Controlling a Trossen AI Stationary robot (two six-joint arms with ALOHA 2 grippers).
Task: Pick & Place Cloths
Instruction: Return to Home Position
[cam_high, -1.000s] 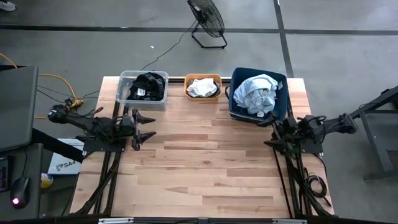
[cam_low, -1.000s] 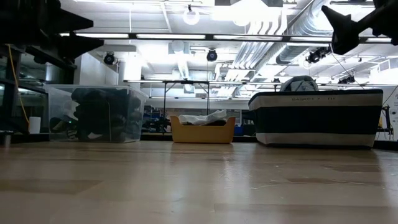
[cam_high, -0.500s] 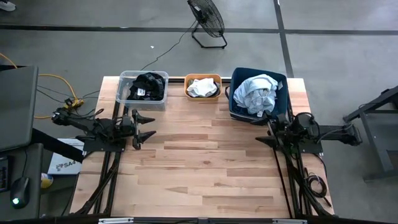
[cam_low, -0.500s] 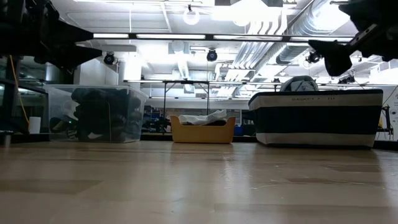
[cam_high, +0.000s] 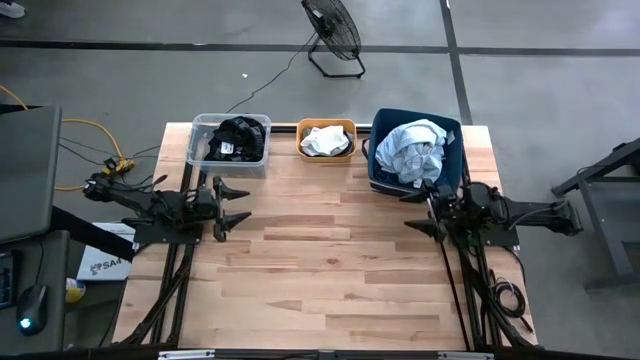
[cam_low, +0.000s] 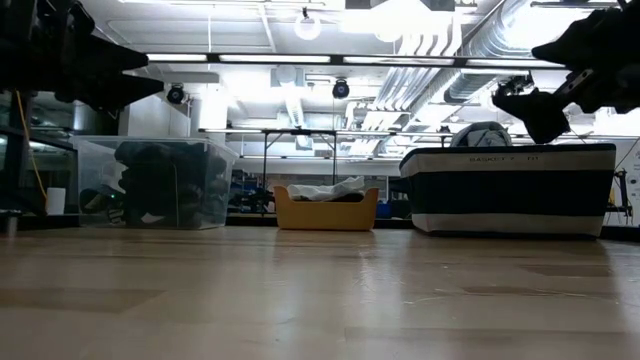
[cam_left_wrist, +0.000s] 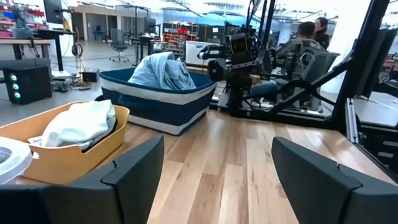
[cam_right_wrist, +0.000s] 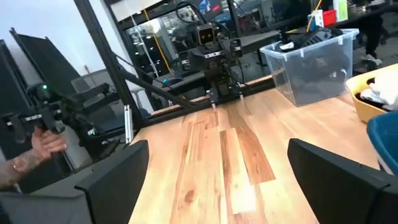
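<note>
High view tells pretty much the whole story: every piece of fabric is sitting in the row of bins along the far edge of the surface. That's the black cloth in the clear bin, the white cloth in the orange bin, and the light blue cloth heaped up over the rim of the dark blue bin. No garment shows on the bare wood. The right hand hangs just beside the near corner of the dark blue bin. It points inward across the surface, so the blue heap lies off to its side toward the far edge, not ahead of it. The left hand mirrors that just in front of the clear bin, facing the right one. Both wrist views show each arm's fingers spread wide with nothing between them (same over here). So the right arm is nearest the blue pile and the left is nearest the black one, but there looks to be nothing left to grab. Pulling back to rest probably just means keeping that right hand from clipping the blue bin's corner.
</note>
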